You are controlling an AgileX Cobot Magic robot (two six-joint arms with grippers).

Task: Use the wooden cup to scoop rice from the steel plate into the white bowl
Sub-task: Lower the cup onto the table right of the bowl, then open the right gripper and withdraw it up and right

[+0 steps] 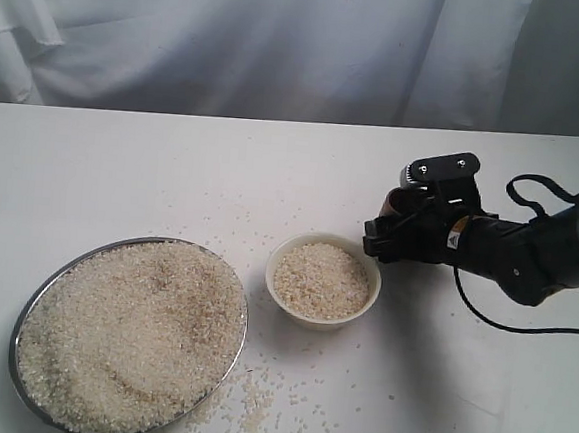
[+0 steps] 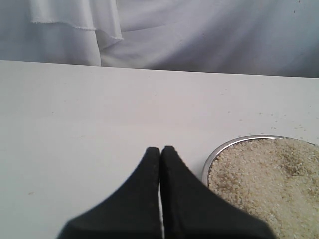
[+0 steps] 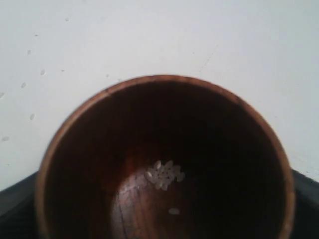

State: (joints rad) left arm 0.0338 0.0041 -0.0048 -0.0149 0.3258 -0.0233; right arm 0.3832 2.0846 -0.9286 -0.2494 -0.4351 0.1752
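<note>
Jaws of the right gripper pinch the wooden cup, nearly empty, at two o'clock of the full white bowl. Those of the left gripper press together near the steel plate, heaped with rice, at eight o'clock of the bowl.

Soft, even light left the white worktop bright, nearly washed out, with only a faint shadow beside the white bowl. At close range the black fingers were blurred, and the wooden cup was dim inside and slightly soft.
</note>
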